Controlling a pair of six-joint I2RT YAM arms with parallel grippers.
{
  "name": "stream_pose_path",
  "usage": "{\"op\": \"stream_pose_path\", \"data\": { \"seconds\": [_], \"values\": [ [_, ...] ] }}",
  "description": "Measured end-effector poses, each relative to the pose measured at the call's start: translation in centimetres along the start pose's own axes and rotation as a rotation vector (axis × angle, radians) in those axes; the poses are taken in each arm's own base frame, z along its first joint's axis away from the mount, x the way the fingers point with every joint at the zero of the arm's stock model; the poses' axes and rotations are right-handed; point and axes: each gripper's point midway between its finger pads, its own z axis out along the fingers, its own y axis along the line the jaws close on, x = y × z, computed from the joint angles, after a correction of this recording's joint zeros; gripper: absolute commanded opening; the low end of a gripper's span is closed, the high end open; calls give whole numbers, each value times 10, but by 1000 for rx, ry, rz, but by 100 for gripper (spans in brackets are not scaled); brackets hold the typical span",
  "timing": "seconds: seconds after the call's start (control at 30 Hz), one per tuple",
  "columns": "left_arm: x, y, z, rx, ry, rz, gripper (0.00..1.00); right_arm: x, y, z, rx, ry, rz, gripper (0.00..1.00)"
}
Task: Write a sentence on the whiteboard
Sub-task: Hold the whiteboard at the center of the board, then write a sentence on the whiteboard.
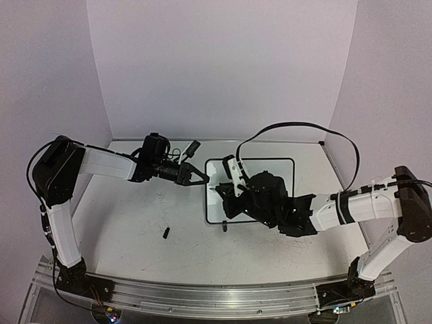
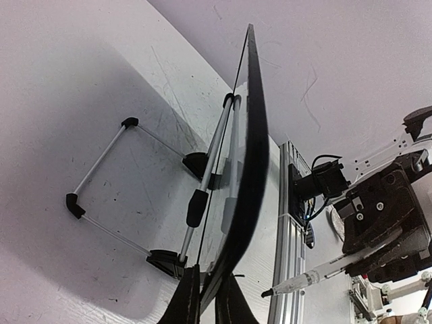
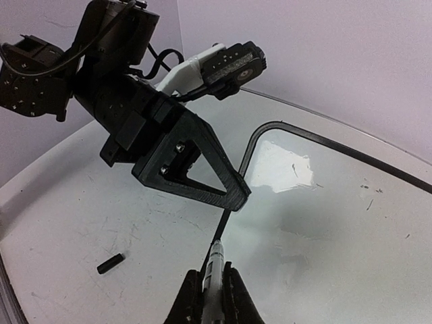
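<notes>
The whiteboard (image 1: 270,166) stands near the table's middle, and my right arm covers much of it. My left gripper (image 1: 204,179) is shut on its left edge; in the left wrist view the fingers (image 2: 185,300) pinch the black frame (image 2: 253,135) edge-on. My right gripper (image 1: 226,194) is shut on a white marker (image 3: 216,270) whose tip sits at the board's left frame, just below my left gripper (image 3: 237,196). The marker also shows in the left wrist view (image 2: 317,275). The board's face (image 3: 324,223) shows only a few dark specks. No sentence is visible.
A small black marker cap (image 1: 166,233) lies on the scratched tabletop left of the board, and it also shows in the right wrist view (image 3: 111,263). The board's wire stand with black feet (image 2: 101,182) juts out behind it. White walls enclose the back and sides.
</notes>
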Motion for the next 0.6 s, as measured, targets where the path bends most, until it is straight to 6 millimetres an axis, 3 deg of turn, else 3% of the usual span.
{"op": "stream_pose_path", "data": {
  "seconds": [0.3,0.6],
  "values": [
    [2,2,1,-7,-7,19,2,-7,-1,4,26,-45,11,0],
    [1,1,1,-6,-8,25,0,4,-5,12,72,-30,3,0]
  ]
}}
